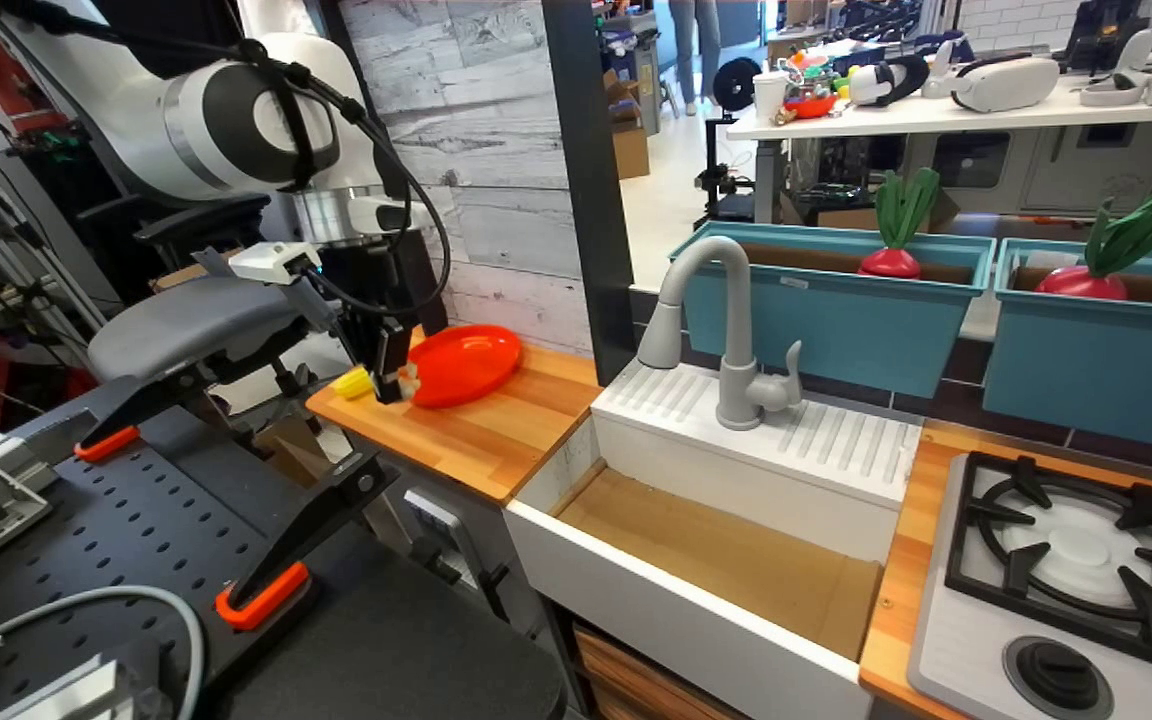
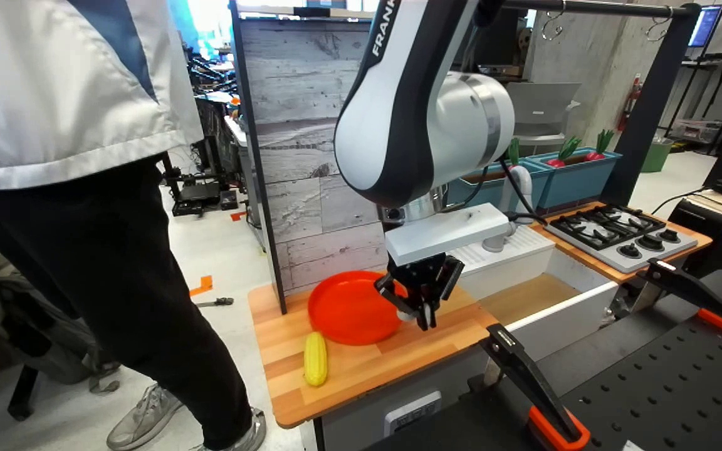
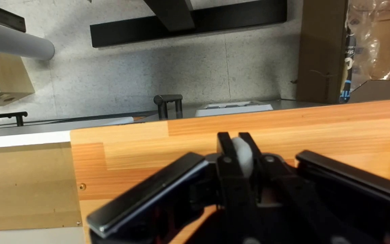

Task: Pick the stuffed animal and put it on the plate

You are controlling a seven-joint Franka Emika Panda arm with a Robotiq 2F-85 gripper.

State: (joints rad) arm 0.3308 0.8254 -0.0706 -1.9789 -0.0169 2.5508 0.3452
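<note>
Currently, the gripper (image 3: 234,139) points down, all but closed, its slim gap filled by the pale stuffed animal (image 3: 243,157), which it pinches just right of centre in the wrist view. In an exterior view, the stuffed animal shows left of centre as a small tan lump, in line with the left edge of the red plate (image 1: 471,365). It is held clear of the wooden counter (image 2: 392,357). On that counter the plate lies flat, near the grey plank wall (image 2: 311,156). A yellow ear of corn (image 2: 315,358) rests just beside the plate, lower left of mid-frame; contact between them cannot be confirmed. A white sink (image 1: 676,620) occupies the lower middle, the grey faucet (image 1: 736,330) standing upright behind it, the stove (image 1: 966,640) at lower right. In an exterior view, a person (image 2: 104,269) stands at the left of the frame.
</note>
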